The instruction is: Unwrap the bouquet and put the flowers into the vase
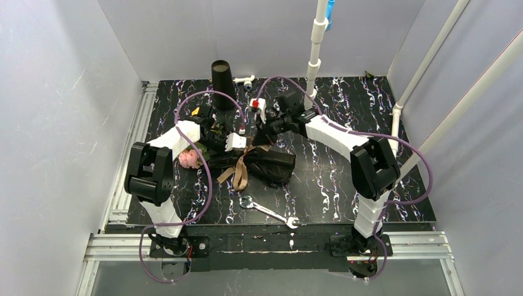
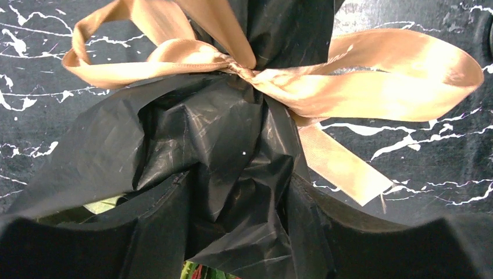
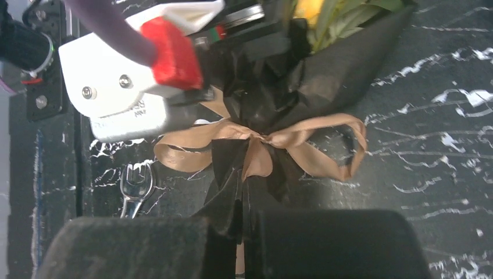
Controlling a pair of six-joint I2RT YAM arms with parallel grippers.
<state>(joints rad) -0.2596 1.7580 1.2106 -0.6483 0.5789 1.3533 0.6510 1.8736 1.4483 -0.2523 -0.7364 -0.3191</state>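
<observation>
- A wrench [image 1: 269, 211] lies on the counter [image 1: 345, 185], on the near side of both claws.
- The bouquet [image 1: 265, 165] lies flat beneath the claws, its tan ribbon [image 1: 240, 171] tied in a bow.
- The right claw [image 3: 241, 224] is closed, pinching an end of the tan ribbon above the bow.
- The left claw [image 2: 235, 197] is closing on the bunched paper on the flower side of the bow.
- A pink flower [image 1: 190, 158] pokes out behind the left claw.
- The vase [image 1: 221, 77] stands upright beyond both claws, well apart.
</observation>
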